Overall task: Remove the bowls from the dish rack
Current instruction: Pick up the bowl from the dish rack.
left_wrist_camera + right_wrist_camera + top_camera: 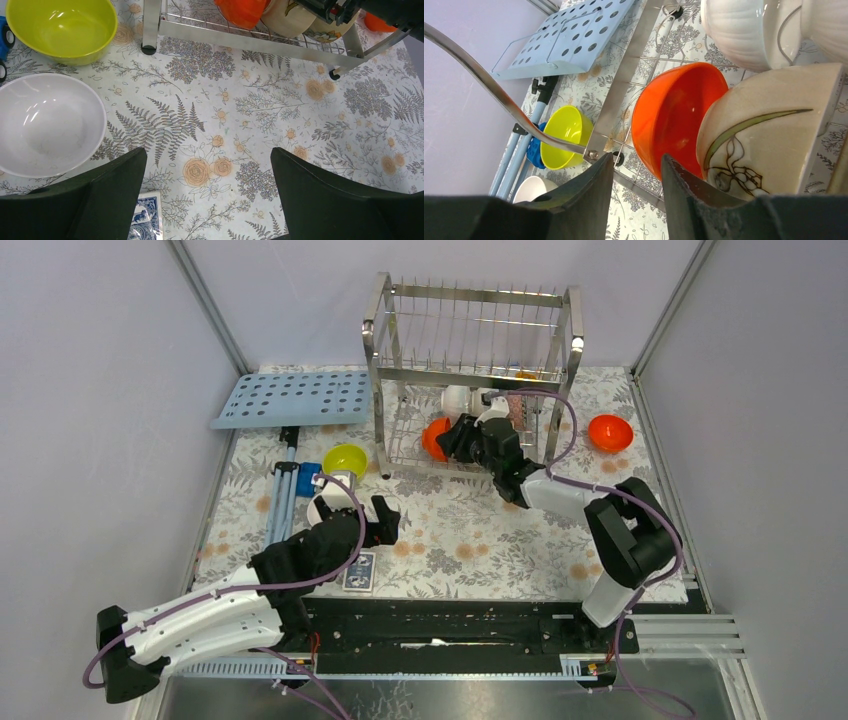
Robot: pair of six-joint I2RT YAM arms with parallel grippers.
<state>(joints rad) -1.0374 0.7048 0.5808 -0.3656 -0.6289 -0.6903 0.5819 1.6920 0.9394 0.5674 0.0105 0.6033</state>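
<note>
Lab robot cell: grey panels (90, 390), aluminium rails (205, 300).

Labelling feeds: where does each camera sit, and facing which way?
Top external: above, behind the robot, looking down on the dish rack; both arms show.
Left wrist: on left arm, faces down at white bowl and yellow-green bowl; left gripper open.
Right wrist: on right arm, faces into the rack at orange bowl; right gripper shows.
Shared: all show the yellow-green bowl.

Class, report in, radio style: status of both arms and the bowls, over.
Left jaws open, empty, beside white bowl. Right jaws narrow at rim of orange bowl in rack; grip unclear. Beige bowl packed right beside it.
</note>
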